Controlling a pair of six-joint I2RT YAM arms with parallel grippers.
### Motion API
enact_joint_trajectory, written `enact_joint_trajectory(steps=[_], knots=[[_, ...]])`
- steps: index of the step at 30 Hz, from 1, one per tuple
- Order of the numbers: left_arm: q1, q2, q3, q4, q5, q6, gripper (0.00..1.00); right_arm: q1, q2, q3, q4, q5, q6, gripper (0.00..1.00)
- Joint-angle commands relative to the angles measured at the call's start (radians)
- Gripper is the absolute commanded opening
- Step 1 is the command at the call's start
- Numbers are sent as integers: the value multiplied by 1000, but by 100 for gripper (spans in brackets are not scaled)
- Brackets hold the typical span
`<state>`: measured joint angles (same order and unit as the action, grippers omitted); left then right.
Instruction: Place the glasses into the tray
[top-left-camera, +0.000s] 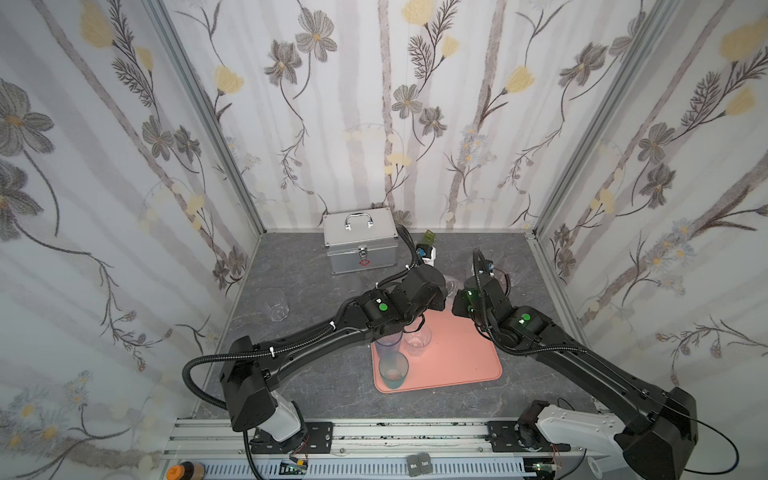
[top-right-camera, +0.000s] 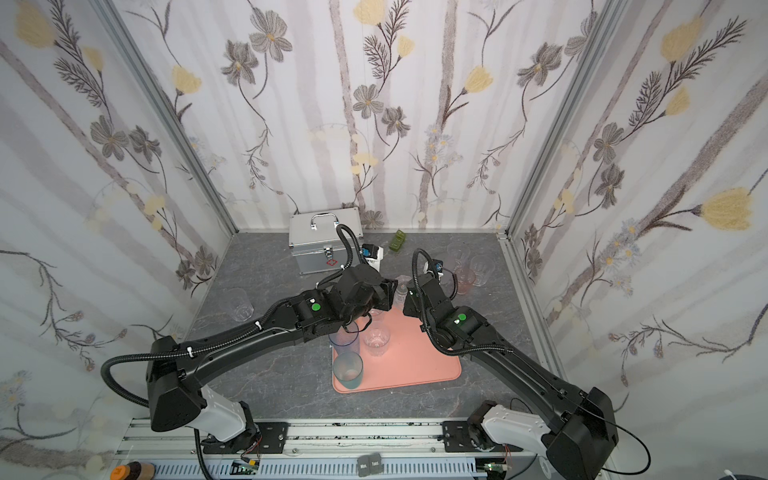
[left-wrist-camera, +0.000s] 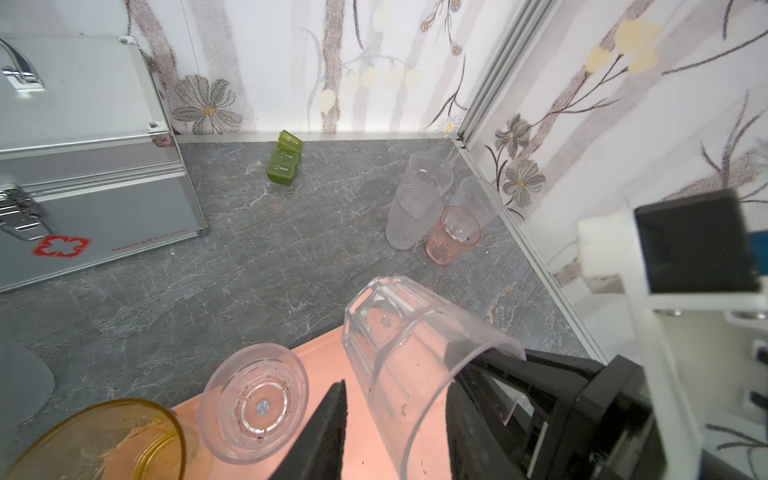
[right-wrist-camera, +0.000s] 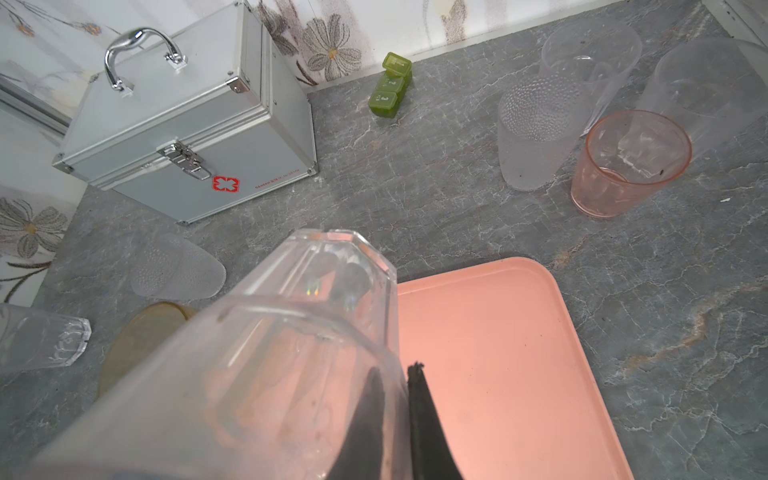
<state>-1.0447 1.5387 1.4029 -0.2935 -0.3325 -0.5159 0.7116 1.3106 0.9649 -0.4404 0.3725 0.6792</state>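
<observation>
Because the clear faceted glass (left-wrist-camera: 399, 345) leans far off upright, its long axis decides the coming move. The mouth sits at the right gripper (right-wrist-camera: 395, 370), and the thick base points out ahead of that hand. The right gripper's fingers are pinched tight on the wall at the rim, one inside the mouth and one outside. I cannot tell whether the base touches anything below it.

The left gripper (left-wrist-camera: 399, 415) has its fingers spread on either side of the same glass. A strip of pink shows between the glass and its ribbed pad (left-wrist-camera: 332, 419), so I judge it to be holding nothing. Both hands are at the glass, but only the right one has it.

The tray (right-wrist-camera: 498, 353) lies beneath the right hand and back toward its wrist, with a bare stretch just beside the fingers. To stand the glass there, I judge the base must swing down and in under the hand.

A teal glass (top-left-camera: 392, 370) and a short clear glass (top-left-camera: 417, 340) already stand in the tray, behind the left hand and near its forearm.

Well ahead of the right hand, a pink glass (right-wrist-camera: 631, 162) and a frosted glass (right-wrist-camera: 536, 133) wait on the table (right-wrist-camera: 415, 187), well apart from the tray. A silver case (right-wrist-camera: 187, 124) stands ahead of the left hand.
</observation>
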Motion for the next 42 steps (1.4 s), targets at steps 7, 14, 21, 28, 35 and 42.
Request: enact_joint_trajectory(steps=[7, 14, 21, 28, 35, 42], knots=[[59, -167, -176, 43, -111, 42, 54, -15, -11, -29, -147, -141, -85, 6], [175, -391, -456, 100, -160, 26, 63, -15, -51, -155, -303, -250, -121, 6], [256, -519, -612, 122, -169, -11, 66, 62, -21, -192, -309, -270, -78, 6], [276, -533, -654, 132, -165, -9, 67, 202, 90, -153, -301, -262, -38, 6], [295, -538, -666, 141, -155, 8, 68, 292, 208, -78, -305, -258, -25, 7], [311, -523, -672, 154, -143, 8, 70, 313, 274, -47, -301, -271, -30, 9]])
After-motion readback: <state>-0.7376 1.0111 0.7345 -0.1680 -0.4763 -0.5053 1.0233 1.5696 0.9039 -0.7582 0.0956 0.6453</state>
